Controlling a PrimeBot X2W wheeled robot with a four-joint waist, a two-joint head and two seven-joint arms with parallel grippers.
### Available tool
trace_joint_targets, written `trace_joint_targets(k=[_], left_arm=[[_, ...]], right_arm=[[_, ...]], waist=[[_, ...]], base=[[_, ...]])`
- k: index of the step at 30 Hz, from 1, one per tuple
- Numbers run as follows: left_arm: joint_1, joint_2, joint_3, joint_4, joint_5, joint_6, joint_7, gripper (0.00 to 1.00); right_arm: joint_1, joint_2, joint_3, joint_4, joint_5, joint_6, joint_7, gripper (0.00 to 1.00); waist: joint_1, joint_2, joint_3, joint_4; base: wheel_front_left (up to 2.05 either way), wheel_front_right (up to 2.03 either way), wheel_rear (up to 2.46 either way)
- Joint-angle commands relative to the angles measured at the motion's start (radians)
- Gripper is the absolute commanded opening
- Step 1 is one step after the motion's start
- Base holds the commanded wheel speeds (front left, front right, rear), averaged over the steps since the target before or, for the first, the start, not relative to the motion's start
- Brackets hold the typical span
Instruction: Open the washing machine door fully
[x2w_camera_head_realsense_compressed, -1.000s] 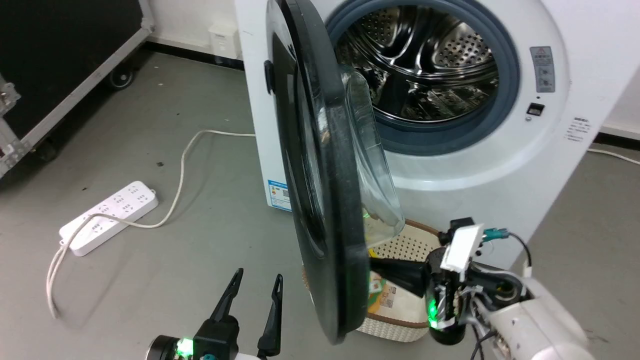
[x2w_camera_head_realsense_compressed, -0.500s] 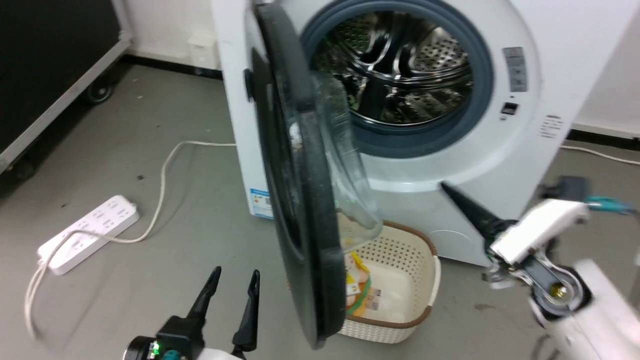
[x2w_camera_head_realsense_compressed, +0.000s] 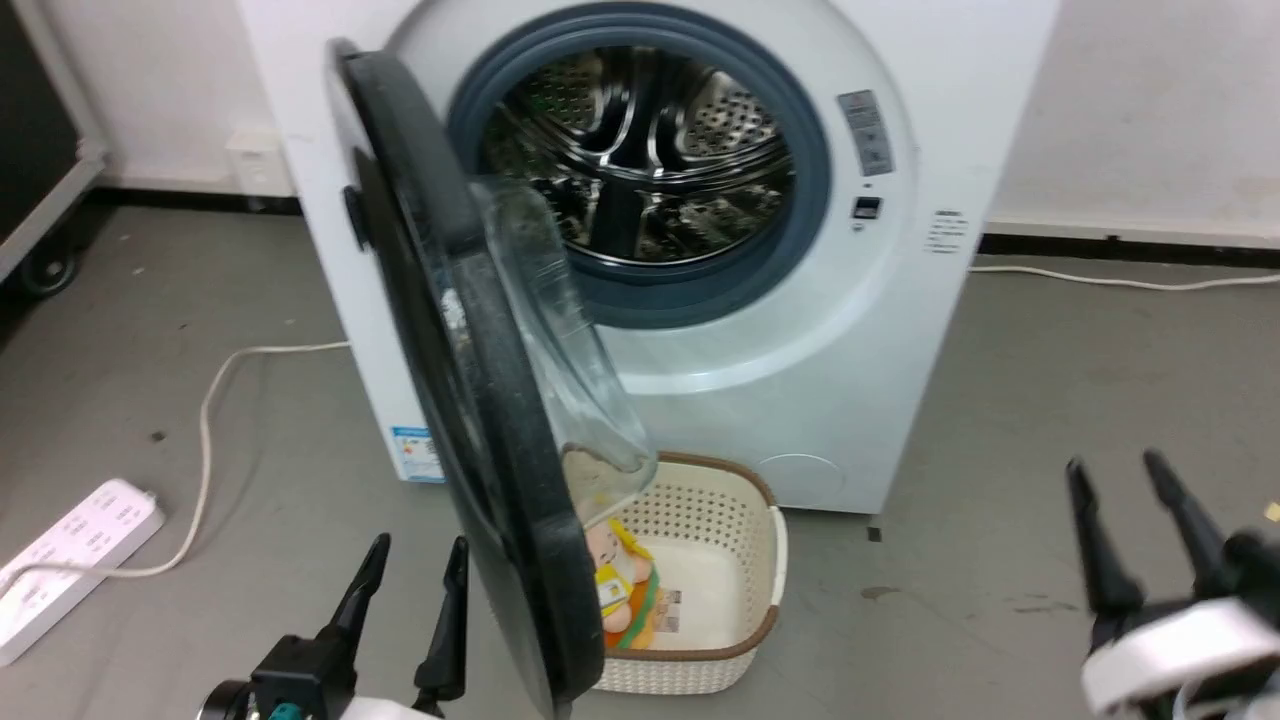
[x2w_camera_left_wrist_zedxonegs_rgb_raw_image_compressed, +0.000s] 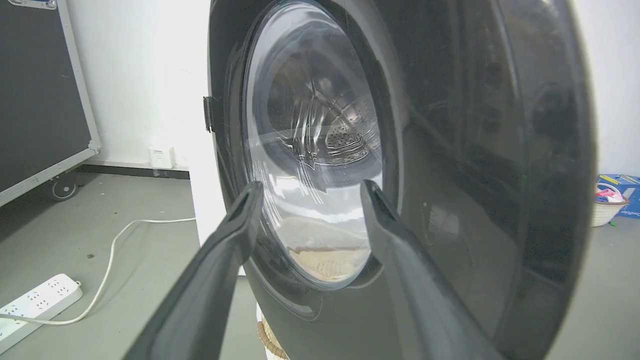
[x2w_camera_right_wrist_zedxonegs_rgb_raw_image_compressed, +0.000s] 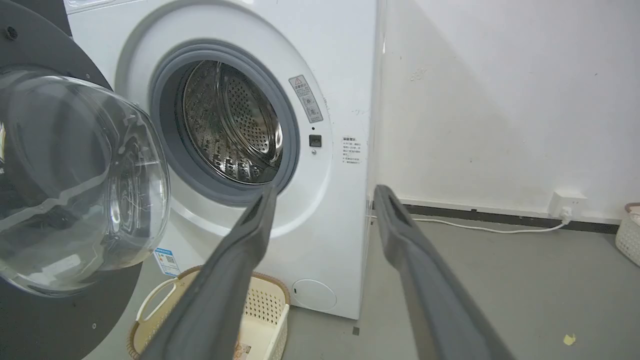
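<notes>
Before the washing machine (x2w_camera_head_realsense_compressed: 850, 330), over the grey floor, both arms are hanging clear with nothing in their fingers. The washing machine door (x2w_camera_head_realsense_compressed: 470, 400) is standing swung out from the left edge of the machine's front, roughly square to that front (the head camera is catching it almost edge-on). Its clear glass bowl (x2w_camera_head_realsense_compressed: 560, 340) is bulging toward the machine's right side. Behind the door, the perforated steel drum (x2w_camera_head_realsense_compressed: 640, 150) is showing inside the grey rubber seal (x2w_camera_head_realsense_compressed: 815, 190).

The left gripper (x2w_camera_head_realsense_compressed: 421, 542) is hovering low in front of the machine, just beside the door's glossy outer face. Its two dark fingers are spread wide and pointing at the round window. Whether the tips are touching the door I cannot tell.

The right gripper (x2w_camera_head_realsense_compressed: 1113, 461) is hovering off the machine's front right corner, well apart from the door. Its fingers are also spread wide and are holding nothing.

A cream perforated basket (x2w_camera_head_realsense_compressed: 775, 560) is sitting on the floor just in front of the machine, partly under the door's lower edge, with a small stuffed toy (x2w_camera_head_realsense_compressed: 620, 580) lying in it. A white power strip (x2w_camera_head_realsense_compressed: 70, 560) is lying well to the machine's left, and its cord (x2w_camera_head_realsense_compressed: 205, 430) is running toward the machine. A blue label sticker (x2w_camera_head_realsense_compressed: 415, 452) is showing at the machine's lower left corner.
</notes>
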Motion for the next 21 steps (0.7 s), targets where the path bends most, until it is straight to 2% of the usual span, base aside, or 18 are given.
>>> trace_joint_targets(k=[1, 5, 8, 13, 21], left_arm=[[0.023, -0.002, 0.011, 0.002, 0.011, -0.002, -0.005, 1.0], [0.037, -0.007, 0.028, 0.008, 0.021, 0.002, -0.005, 1.0], [0.045, -0.009, 0.034, 0.009, 0.024, 0.001, -0.005, 1.0], [0.06, -0.012, 0.029, 0.016, 0.03, -0.005, -0.005, 1.0], [0.073, -0.014, 0.028, 0.027, 0.034, -0.009, -0.005, 1.0]], right_arm=[[0.054, 0.052, -0.037, -0.049, -0.077, 0.001, -0.007, 1.0], [0.157, 0.171, -0.104, -0.17, -0.215, 0.001, -0.007, 1.0], [0.219, 0.226, -0.121, -0.233, -0.269, 0.001, -0.007, 1.0], [0.29, 0.26, -0.097, -0.252, -0.302, 0.001, -0.008, 1.0], [0.317, 0.27, -0.044, -0.247, -0.328, 0.001, -0.008, 1.0]], waist=[[0.0, -0.0001, -0.006, -0.021], [0.0, -0.0001, -0.007, -0.034], [0.0, -0.0001, -0.009, -0.036], [0.0, -0.0001, -0.01, -0.033], [0.0, -0.0001, -0.012, -0.017]], base=[[0.0, 0.0, 0.0], [0.0, 0.0, 0.0], [0.0, 0.0, 0.0], [0.0, 0.0, 0.0], [0.0, 0.0, 0.0]])
